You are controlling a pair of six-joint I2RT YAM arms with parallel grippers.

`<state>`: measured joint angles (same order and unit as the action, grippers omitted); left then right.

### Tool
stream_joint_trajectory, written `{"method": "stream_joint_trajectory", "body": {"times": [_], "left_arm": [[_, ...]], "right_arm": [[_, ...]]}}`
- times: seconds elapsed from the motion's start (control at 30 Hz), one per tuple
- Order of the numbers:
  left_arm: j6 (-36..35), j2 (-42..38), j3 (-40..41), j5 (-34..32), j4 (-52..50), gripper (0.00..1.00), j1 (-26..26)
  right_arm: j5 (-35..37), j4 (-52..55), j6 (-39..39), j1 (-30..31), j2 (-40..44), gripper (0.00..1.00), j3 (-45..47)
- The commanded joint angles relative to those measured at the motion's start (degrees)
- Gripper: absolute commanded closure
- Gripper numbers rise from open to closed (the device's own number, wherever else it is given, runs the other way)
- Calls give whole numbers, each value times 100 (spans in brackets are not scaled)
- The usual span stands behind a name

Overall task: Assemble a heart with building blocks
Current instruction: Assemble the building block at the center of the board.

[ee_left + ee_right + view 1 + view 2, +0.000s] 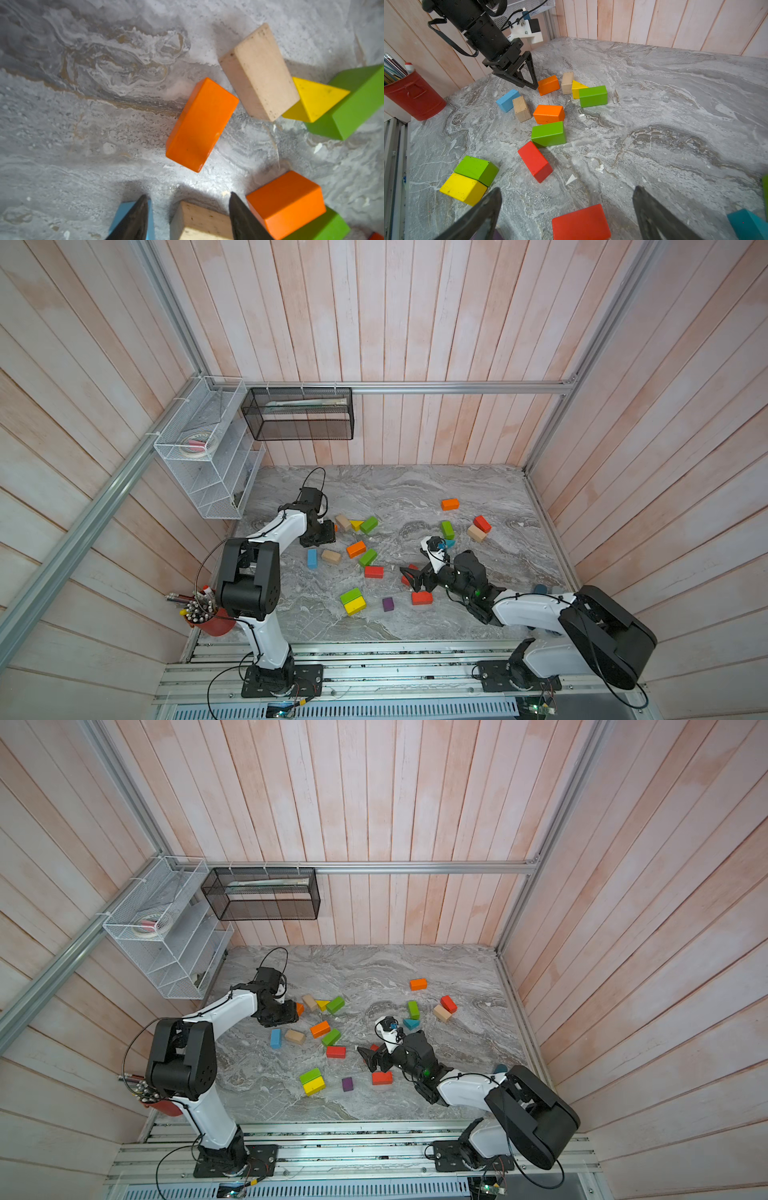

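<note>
In both top views the left gripper (322, 534) (279, 1014) hangs over the far-left cluster and hides most of an orange brick (300, 1009). The right gripper (409, 578) (368, 1057) sits low over a red brick (404, 580), of which only slivers show. Neither finger gap can be read from up here.

The left wrist view shows its fingers (137, 218) partly apart and holding nothing. The orange brick (201, 124) lies flat on the table (83, 145) ahead of the tips, clear of both. A tan brick (199, 222) shows in the gap, a blue brick (122, 212) behind one finger, and a second orange brick (286, 203) just beside the other.

The right wrist view shows its own fingers (483, 214) spread wide, with the red brick (581, 222) on the table between them, touching neither. Only this view shows the left gripper (529, 83) from the side. Its tips point down just beside the orange brick (548, 84), and the tan brick (521, 108) lies apart from them, not enclosed.
</note>
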<state>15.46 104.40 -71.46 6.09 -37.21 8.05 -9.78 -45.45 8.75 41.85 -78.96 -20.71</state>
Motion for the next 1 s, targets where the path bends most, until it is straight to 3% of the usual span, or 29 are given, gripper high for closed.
{"method": "stream_joint_trajectory", "body": {"times": [0.0, 0.37, 0.97], "left_arm": [[561, -114, 92, 197, 388, 43, 4], [620, 108, 19, 244, 558, 60, 5], [393, 421, -135, 159, 480, 60, 24]], "right_arm": [[18, -71, 30, -30, 55, 2, 30], [40, -66, 30, -36, 38, 2, 14], [55, -51, 39, -45, -21, 2, -6]]}}
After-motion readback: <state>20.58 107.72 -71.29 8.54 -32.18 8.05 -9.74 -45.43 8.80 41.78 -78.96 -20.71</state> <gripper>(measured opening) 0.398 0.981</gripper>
